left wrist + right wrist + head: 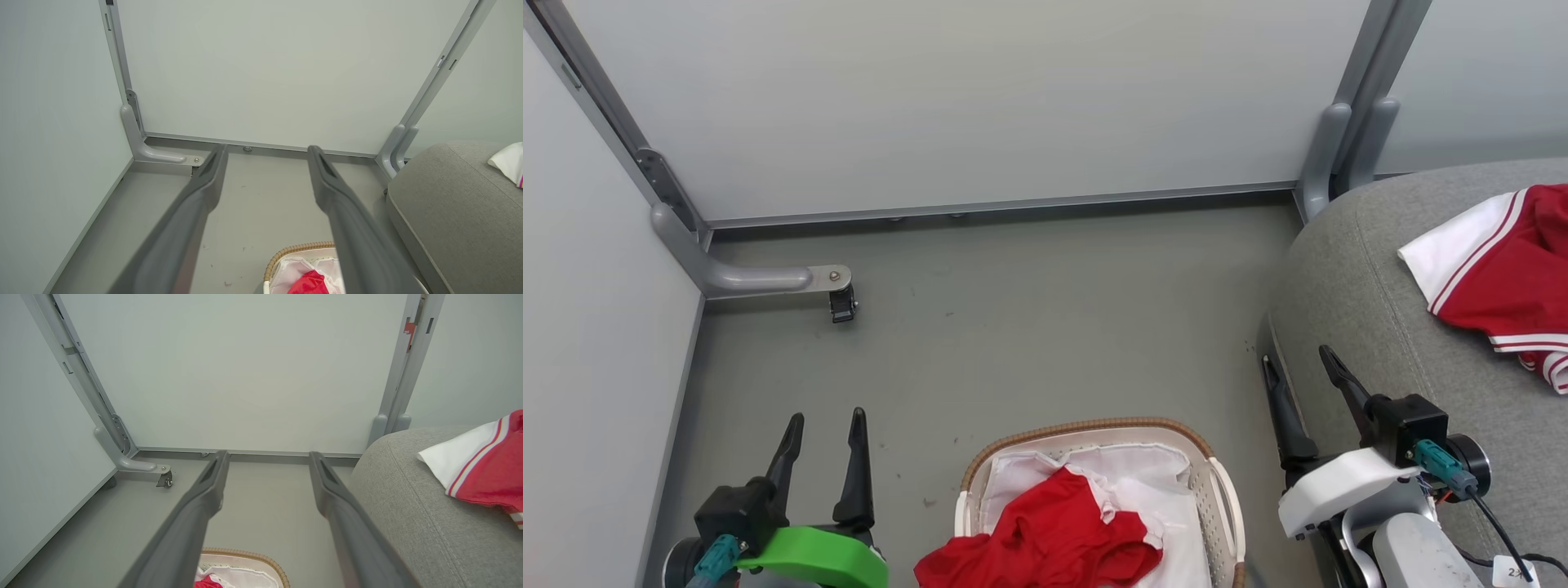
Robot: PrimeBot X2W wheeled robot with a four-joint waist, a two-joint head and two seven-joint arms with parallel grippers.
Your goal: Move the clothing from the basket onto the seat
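while both grippers hang empty above the floor (1054,327), the left gripper (827,415) with its fingers apart beside the basket (1086,426) and the right gripper (1296,355) likewise spread just beside the seat (1347,278), a red garment (1054,531) lies crumpled in the basket, one fold seeming to hang over the left rim. a second red and white piece (1503,278) already rests on the seat. the likely trouble is the white liner (1143,474): it lies loose under the red cloth, so a deep pinch could gather both and drag the liner, or the light basket itself, along. a shallow pinch on slack folds could slip and drop the garment on the floor. the garment looks thin, soft and limp; the basket is oval perforated plastic with a brown woven rim; the seat is coarse grey fabric, rounded, with stitched seams.
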